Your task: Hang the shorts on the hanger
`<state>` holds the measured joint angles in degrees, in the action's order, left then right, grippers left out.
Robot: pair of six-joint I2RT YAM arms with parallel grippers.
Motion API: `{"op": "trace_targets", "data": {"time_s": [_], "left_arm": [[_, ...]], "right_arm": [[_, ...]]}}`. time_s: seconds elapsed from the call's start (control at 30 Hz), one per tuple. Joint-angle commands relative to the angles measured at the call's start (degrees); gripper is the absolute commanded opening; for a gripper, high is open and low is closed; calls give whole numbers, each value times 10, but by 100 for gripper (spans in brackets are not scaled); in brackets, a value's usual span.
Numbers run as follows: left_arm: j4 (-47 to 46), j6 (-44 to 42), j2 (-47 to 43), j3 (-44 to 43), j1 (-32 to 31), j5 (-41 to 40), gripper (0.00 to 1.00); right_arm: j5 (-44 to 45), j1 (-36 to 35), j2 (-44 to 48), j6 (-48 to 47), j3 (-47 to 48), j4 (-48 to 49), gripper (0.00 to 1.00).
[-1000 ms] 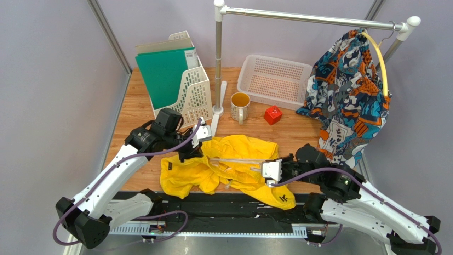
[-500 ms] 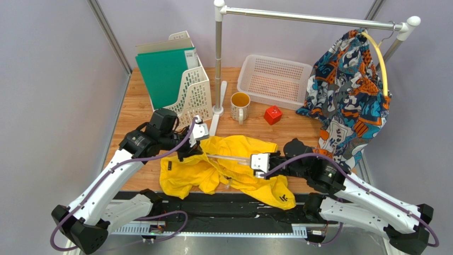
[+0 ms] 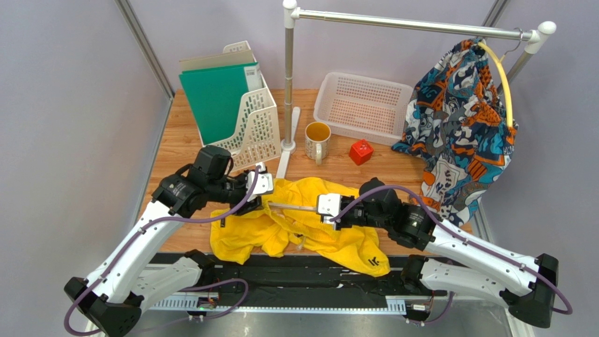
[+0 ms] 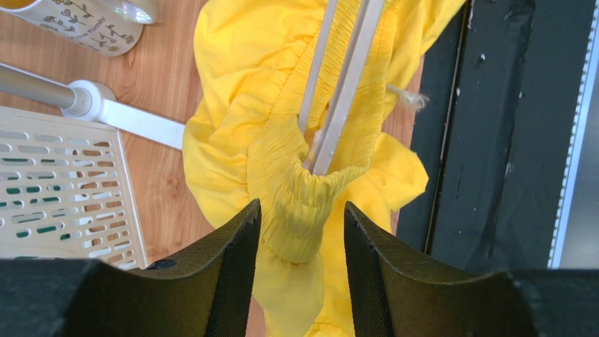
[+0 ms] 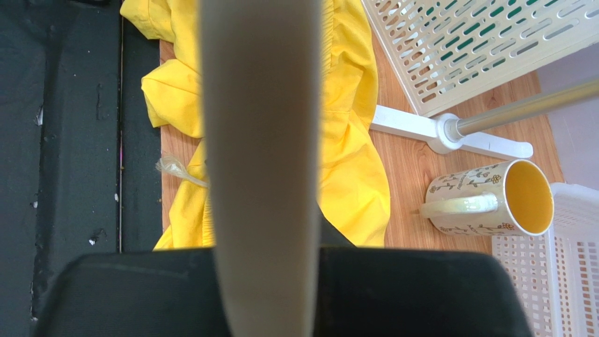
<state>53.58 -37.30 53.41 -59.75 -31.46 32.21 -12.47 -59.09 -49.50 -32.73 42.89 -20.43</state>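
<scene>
Wooden surface (image 3: 176, 144) carries the shorts (image 3: 316, 235), crumpled near its front edge between both arms; the right hand (image 3: 325, 206) is closed around the hanger (image 3: 292, 207), whose long axis points leftward into the waistband (image 4: 299, 203); the left hand (image 3: 261, 188) is releasing this waistband, so the hanger must go leftward.
</scene>
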Motion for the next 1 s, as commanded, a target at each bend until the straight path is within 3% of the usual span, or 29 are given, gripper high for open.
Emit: {"op": "trace_targets", "data": {"time_s": [0.0, 0.1, 0.17, 0.3, 0.43, 0.57, 0.63, 0.73, 0.77, 0.87, 0.97], "left_arm": [[84, -105, -8, -32, 8, 1, 59], [86, -133, -13, -19, 8, 8, 70], [71, -139, -10, -6, 8, 5, 71], [15, -146, 8, 10, 4, 13, 64], [-30, -131, 35, 20, -16, 10, 43], [-44, -92, 52, 18, -19, -27, 0], [-44, -58, 50, 17, 5, -11, 0], [-57, -2, 38, 19, 59, 24, 0], [-67, 12, 35, 22, 72, 29, 0], [-93, 78, 28, 29, 110, 32, 0], [-107, 136, 34, 34, 125, 44, 0]], "right_arm": [[-25, -3, 22, 7, 3, 66, 0], [-36, -3, 28, -1, -3, 63, 0], [-40, -3, 26, -5, -2, 66, 0], [-67, -3, 10, -25, 8, 72, 0], [-72, -4, -14, -44, 32, 86, 0], [-54, -1, -17, -32, 48, 84, 0], [-27, 2, -7, -16, 47, 80, 0], [30, 2, 11, 31, 54, 43, 40], [52, 3, 28, 41, 61, 29, 62], [80, 2, 59, 60, 74, -42, 75], [55, 3, 82, 46, 67, -115, 72]]}}
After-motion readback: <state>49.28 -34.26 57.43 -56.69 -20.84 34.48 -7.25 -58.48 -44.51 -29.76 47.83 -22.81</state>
